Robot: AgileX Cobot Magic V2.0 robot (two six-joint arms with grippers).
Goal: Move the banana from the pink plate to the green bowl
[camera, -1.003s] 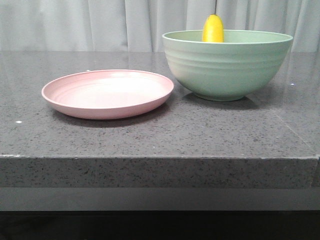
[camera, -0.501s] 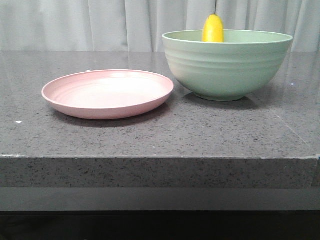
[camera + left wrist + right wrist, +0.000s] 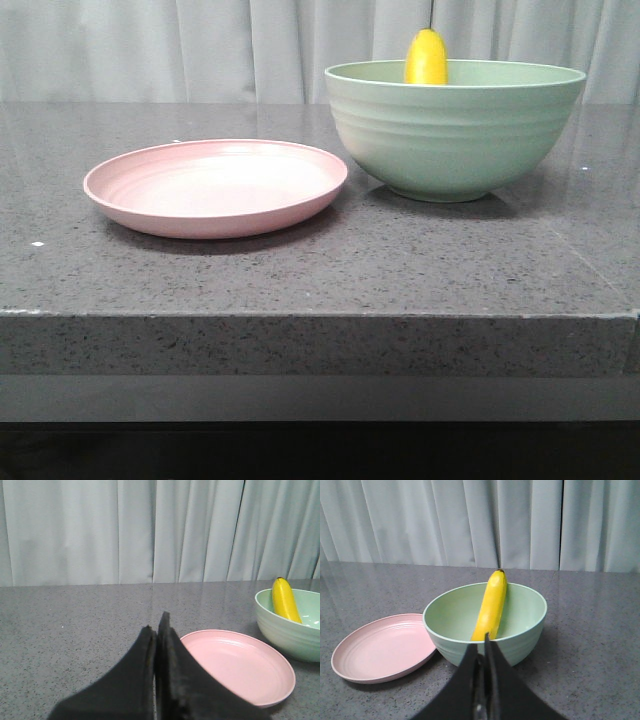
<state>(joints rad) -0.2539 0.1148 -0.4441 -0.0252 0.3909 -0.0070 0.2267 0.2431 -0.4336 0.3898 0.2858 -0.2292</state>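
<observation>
Item: smooth bright-yellow curved banana (image 3: 425, 58), lodged in the deep pale mint-green ridged bowl (image 3: 455, 135).

Detail: banana leans against the bowl's inner wall, its upper end standing above the rim, its lower part down inside the bowl. Shallow round pale-pink matte plate (image 3: 216, 186) sits just beside the bowl on the robot's left, nothing on it; from the front their rims look close to touching, contact not determinable. Both rest on a dark grey speckled stone tabletop (image 3: 330, 270), with a pale pleated curtain (image 3: 200, 45) behind. Left gripper (image 3: 156, 635): black fingers pressed together, nothing between them, held back from the plate. Right gripper (image 3: 482, 647): fingers likewise pressed together and gripping nothing, short of the bowl's near wall.
</observation>
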